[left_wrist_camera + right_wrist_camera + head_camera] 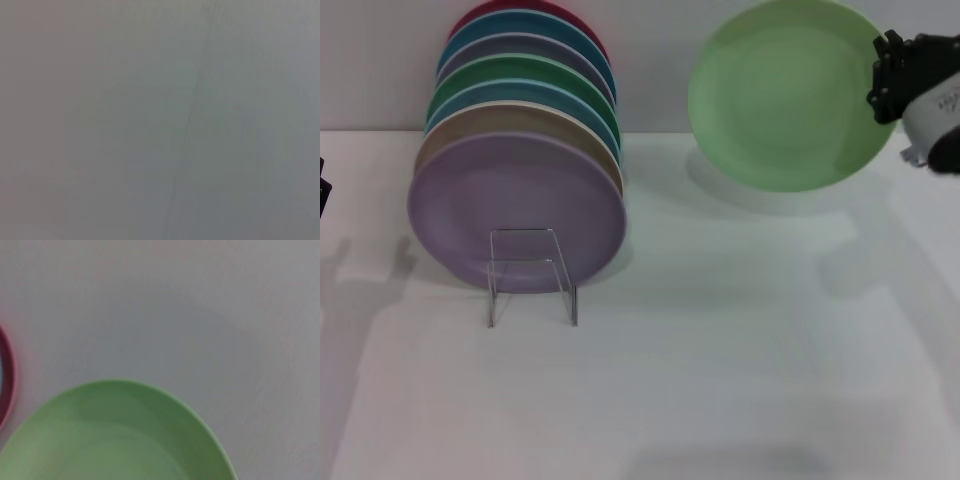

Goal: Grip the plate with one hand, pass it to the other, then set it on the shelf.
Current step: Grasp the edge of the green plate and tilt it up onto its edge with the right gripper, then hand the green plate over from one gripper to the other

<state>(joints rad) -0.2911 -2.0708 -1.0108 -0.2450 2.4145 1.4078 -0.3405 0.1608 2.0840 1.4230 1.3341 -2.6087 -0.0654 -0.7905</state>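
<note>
The pale mint-green plate (785, 95) is held off the table at the back right, tilted with its face toward me, its shadow on the white table below. My right gripper (886, 75) is shut on the plate's right rim. In the right wrist view the plate (115, 440) fills the lower part of the picture. The wire shelf (531, 272) stands at the left and holds a row of upright plates. A dark bit of my left gripper (323, 190) shows at the far left edge of the head view, apart from the plates.
The row on the shelf starts with a lilac plate (515, 210) in front; tan, blue, emerald-green and dark red plates stand behind it. A dark red rim (7, 385) shows in the right wrist view. The left wrist view shows only a grey surface.
</note>
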